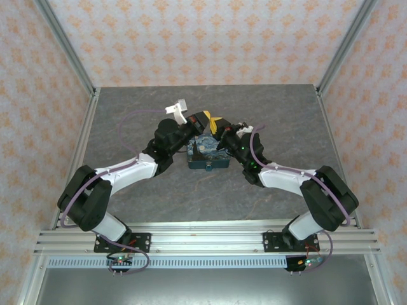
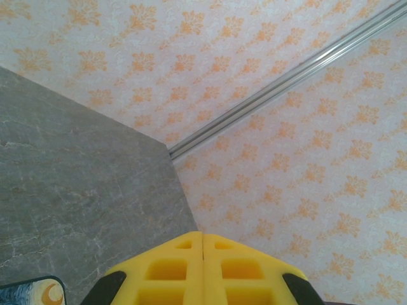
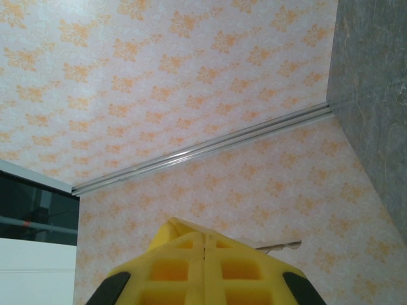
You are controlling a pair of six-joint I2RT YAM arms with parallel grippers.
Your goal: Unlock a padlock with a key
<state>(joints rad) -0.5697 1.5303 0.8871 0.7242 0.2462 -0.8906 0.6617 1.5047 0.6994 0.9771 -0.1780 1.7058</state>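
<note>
The blue-and-yellow painted box (image 1: 205,152) lies mid-table, and the tiny teal padlock (image 1: 208,167) sits at its near edge. Both arms meet above the box with their fingers tipped up toward the walls. My left gripper (image 1: 213,120) is shut, its yellow fingertips (image 2: 202,236) pressed together with nothing showing between them. My right gripper (image 1: 226,130) is shut too. A thin pale key (image 3: 280,244) sticks out sideways from behind its fingertips (image 3: 205,236), apparently pinched there. Its head is hidden.
A corner of the painted box (image 2: 30,292) shows low in the left wrist view. Grey stone table (image 1: 127,121) lies open on both sides of the box, bounded by patterned walls and metal corner posts (image 1: 63,44).
</note>
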